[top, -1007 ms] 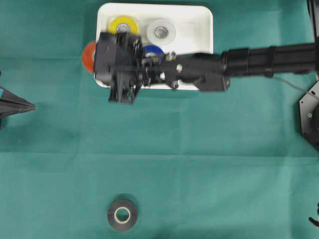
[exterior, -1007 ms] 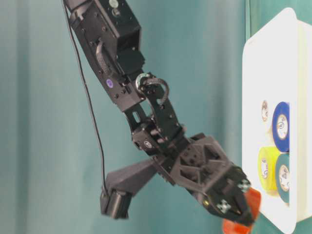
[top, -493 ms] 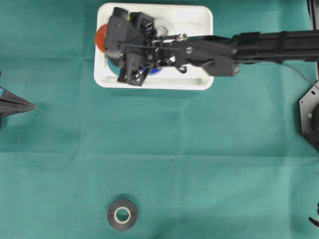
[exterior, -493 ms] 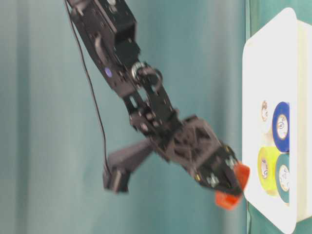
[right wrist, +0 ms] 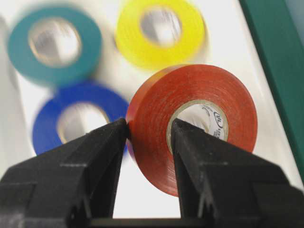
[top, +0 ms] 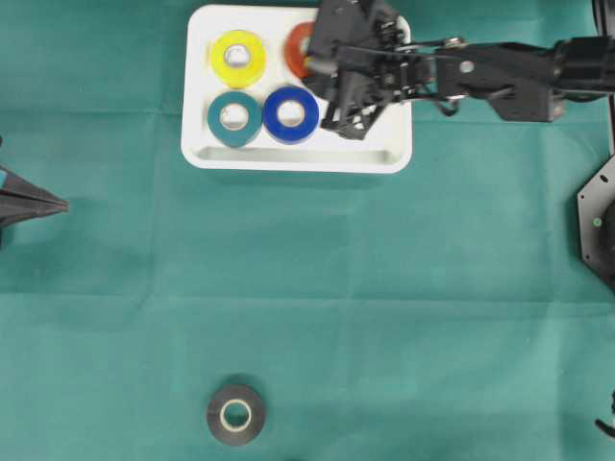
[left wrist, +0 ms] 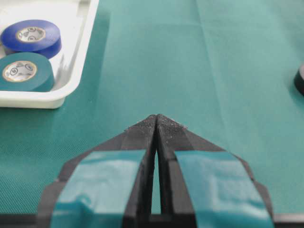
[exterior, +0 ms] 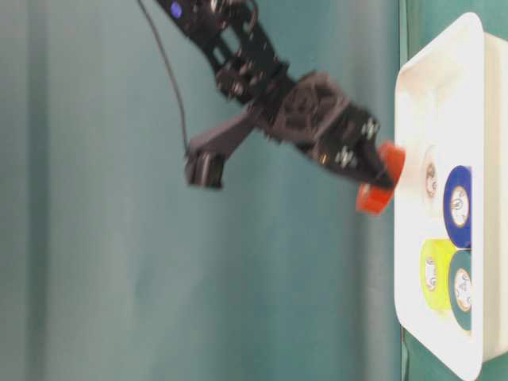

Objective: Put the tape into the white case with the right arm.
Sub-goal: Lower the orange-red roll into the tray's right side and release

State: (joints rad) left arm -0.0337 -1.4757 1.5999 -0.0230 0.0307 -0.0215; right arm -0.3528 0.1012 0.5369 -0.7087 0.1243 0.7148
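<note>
My right gripper [right wrist: 149, 125] is shut on a red tape [right wrist: 190, 126], one finger outside the roll and one inside its core. It holds the roll on edge above the white case [top: 389, 154], over the case's far middle part, as the red tape [top: 298, 48] shows beside the right gripper [top: 313, 58] from overhead. At table level the red tape [exterior: 379, 181] hangs just off the white case [exterior: 413, 79], not touching its floor. My left gripper [left wrist: 156, 118] is shut and empty at the left edge of the table.
In the case lie a yellow tape [top: 237, 58], a teal tape [top: 233, 117] and a blue tape [top: 291, 113]. A black tape [top: 235, 415] lies on the green cloth at the near side. The right arm [top: 509, 77] spans the case's right end.
The right arm has carried the red tape from outside the case's left edge, across the case, to its far middle part. The left gripper has not moved.
</note>
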